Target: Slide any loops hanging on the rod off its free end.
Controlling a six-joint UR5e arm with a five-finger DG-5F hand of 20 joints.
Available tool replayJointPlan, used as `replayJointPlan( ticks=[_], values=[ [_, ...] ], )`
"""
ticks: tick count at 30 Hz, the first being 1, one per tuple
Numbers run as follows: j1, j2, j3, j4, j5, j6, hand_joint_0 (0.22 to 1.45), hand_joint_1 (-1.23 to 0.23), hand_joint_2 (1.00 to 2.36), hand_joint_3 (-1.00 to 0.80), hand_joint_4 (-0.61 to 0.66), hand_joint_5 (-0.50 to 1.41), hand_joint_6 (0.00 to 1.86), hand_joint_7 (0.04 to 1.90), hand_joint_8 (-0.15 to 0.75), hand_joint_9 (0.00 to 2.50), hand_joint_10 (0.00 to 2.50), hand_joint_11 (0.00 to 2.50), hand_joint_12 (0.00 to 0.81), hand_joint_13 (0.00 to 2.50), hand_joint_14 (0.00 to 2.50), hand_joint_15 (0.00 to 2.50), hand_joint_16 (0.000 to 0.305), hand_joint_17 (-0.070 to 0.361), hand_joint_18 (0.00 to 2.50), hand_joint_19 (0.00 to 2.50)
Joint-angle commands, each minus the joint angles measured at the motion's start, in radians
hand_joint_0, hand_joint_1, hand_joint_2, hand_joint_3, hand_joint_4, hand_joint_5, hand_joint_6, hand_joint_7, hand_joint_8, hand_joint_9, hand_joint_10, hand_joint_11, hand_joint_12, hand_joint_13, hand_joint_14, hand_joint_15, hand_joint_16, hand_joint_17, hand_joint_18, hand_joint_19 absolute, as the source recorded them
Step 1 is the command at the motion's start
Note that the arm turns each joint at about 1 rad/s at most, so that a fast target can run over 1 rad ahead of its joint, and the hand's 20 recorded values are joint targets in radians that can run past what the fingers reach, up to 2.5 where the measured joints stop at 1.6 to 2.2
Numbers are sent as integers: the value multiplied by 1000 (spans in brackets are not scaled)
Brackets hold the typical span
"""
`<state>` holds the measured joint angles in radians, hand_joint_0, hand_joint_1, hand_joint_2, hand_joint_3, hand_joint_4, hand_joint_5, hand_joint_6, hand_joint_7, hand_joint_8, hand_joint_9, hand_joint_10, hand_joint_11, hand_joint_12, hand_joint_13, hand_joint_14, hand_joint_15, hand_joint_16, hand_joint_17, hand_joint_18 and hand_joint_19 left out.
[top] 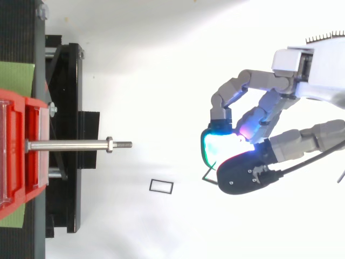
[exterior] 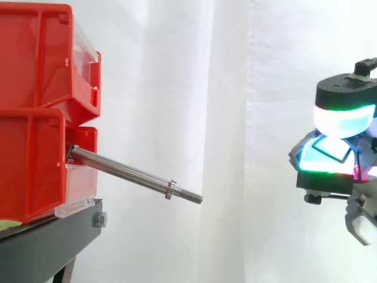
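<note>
- Pinching a thin black loop (top: pixel 210 171) between curled, glowing fingertips, the robot hand (top: pixel 259 121) is hovering well apart from the rod's free end.
- Jutting from the red bins (exterior: pixel 35 118), the rod (exterior: pixel 126 170) is carrying nothing.
- Lying flat on the white surface (top: pixel 161 226) is a second loop (top: pixel 161 185).

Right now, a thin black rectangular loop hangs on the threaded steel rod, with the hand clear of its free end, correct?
No. The side view shows the threaded steel rod bare; the hand, clear of it, pinches one black rectangular loop, and a second loop lies on the white ground.
</note>
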<state>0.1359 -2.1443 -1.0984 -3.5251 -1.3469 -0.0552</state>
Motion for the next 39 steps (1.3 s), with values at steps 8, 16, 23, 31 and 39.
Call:
replayJointPlan(
  ticks=[8,16,23,31,39],
  values=[
    [1,0,0,0,0,0,587,-622,1007,-421,-3,-121,876,1004,253,1126,29,712,348,791,18,446,48,109,803,496],
    [-1,0,3,2,0,0,586,-608,1007,-413,8,-115,863,997,257,1125,29,701,348,793,20,445,49,109,806,489],
    [1,0,3,0,0,0,590,-596,1006,-426,-22,-105,870,1042,251,1189,30,712,340,823,19,449,47,107,832,503],
    [2,0,3,0,0,0,584,-628,1016,-291,-13,-92,880,1107,263,1215,30,715,345,836,18,447,48,108,855,502],
    [2,0,3,2,0,0,584,-789,1025,-109,-66,-85,898,1125,257,1219,31,756,338,869,20,477,47,105,874,478]
  ],
)
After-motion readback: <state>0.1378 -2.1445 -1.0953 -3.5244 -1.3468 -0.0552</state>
